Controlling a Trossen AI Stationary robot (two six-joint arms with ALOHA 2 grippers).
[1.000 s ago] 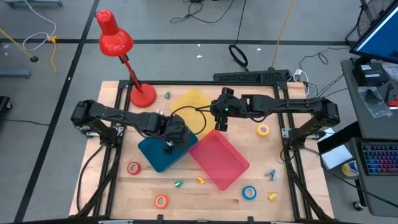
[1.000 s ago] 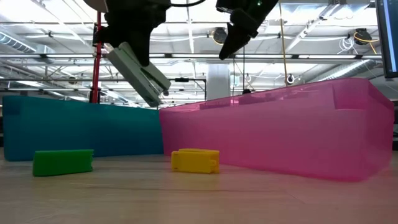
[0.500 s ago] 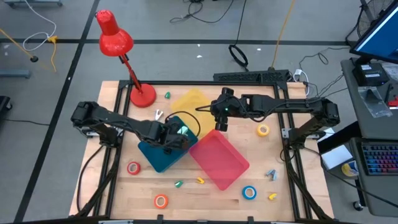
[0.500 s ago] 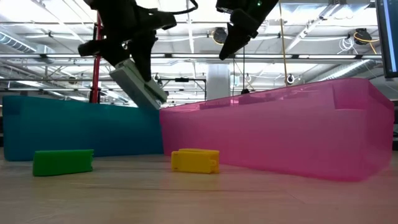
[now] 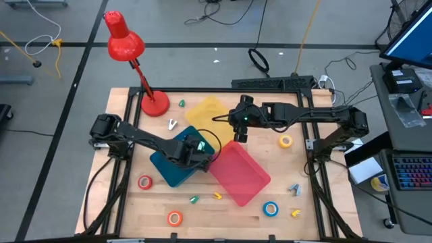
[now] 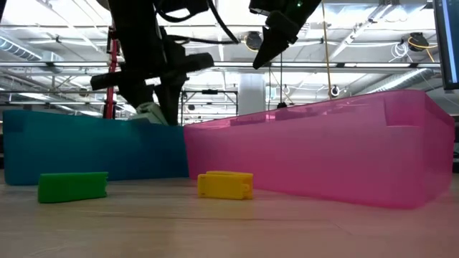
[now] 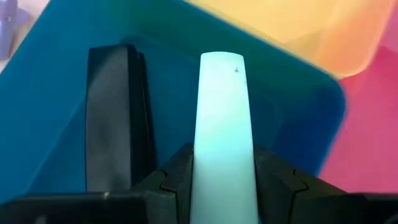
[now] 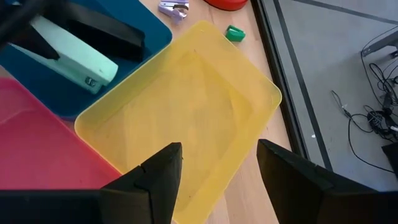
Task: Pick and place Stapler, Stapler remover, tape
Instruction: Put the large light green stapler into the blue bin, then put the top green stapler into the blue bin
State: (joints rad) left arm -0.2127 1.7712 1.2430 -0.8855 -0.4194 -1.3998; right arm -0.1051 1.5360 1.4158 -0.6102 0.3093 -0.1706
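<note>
Seen from above, the left gripper (image 5: 194, 150) holds a pale green stapler (image 5: 198, 144) low over the blue tray (image 5: 169, 170) near the middle of the tabletop (image 5: 223, 209). The right gripper (image 5: 237, 132) hangs over the far corner of the pink tray (image 5: 250, 183), beside the yellow tray (image 5: 209, 108). 4 tape rolls lie loose: a red one (image 5: 145, 181) and an orange one (image 5: 175, 218) toward the near left corner, a blue one (image 5: 271, 208) near the front edge, a yellow one (image 5: 286, 141) by the right edge.

From tabletop height, the left gripper (image 6: 161, 100) dips behind the blue tray's wall (image 6: 86, 150); only a sliver of stapler (image 6: 149, 112) shows. A green block (image 6: 72, 186) and a yellow block (image 6: 225, 184) lie in front, too small from above to identify.

The left wrist camera shows what no other view does: the fingers (image 7: 176, 180) clamped on both flanks of the stapler (image 7: 222, 137), with a black stapler (image 7: 112, 134) already lying in the blue tray (image 7: 50, 106) just beside it. The stapler looks rigid, smooth-skinned and likely fairly heavy for its size, so a grip across the narrow body seems surest.

The right wrist camera shows the right fingers (image 8: 158, 171) half open and empty above the yellow tray (image 8: 205, 112), plus a staple remover (image 8: 174, 7) on the wood beyond.
</note>
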